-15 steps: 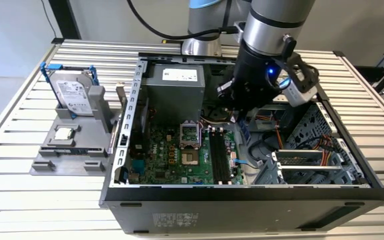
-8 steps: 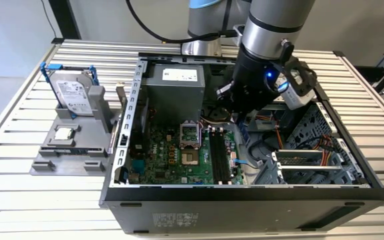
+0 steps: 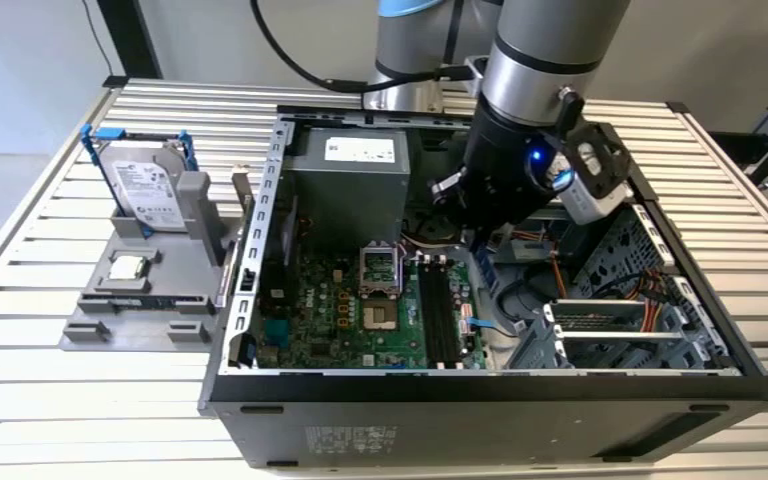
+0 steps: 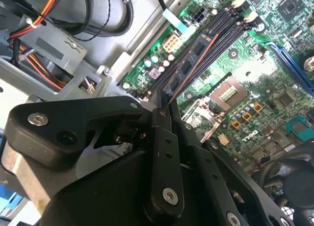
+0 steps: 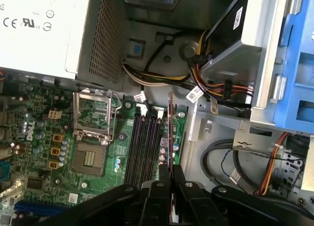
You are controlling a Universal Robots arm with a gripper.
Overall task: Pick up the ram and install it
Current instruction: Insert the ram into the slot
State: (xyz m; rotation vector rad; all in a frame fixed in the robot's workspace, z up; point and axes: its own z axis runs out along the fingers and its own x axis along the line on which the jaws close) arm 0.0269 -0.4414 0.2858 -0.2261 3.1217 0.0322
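Observation:
My gripper (image 3: 472, 240) is down inside the open computer case (image 3: 491, 385), shut on the ram. In both wrist views the ram (image 5: 170, 128) (image 4: 189, 64) shows edge on, a thin stick with dark chips running out from between the black fingers (image 5: 159, 187) (image 4: 162, 138). It stands on edge and runs parallel to the black memory slots (image 5: 144, 142) (image 4: 223, 25) (image 3: 438, 310), above them and off to the drive cage side.
The empty processor socket (image 5: 93, 138) lies beside the slots. Cable bundles (image 5: 206, 84) and the drive cage (image 3: 624, 320) crowd the other side. The power supply (image 3: 357, 170) is at the case's back. Outside, on the exterior view's left, a grey stand (image 3: 144, 310) holds a hard drive (image 3: 144, 190) and a processor chip (image 3: 128, 267).

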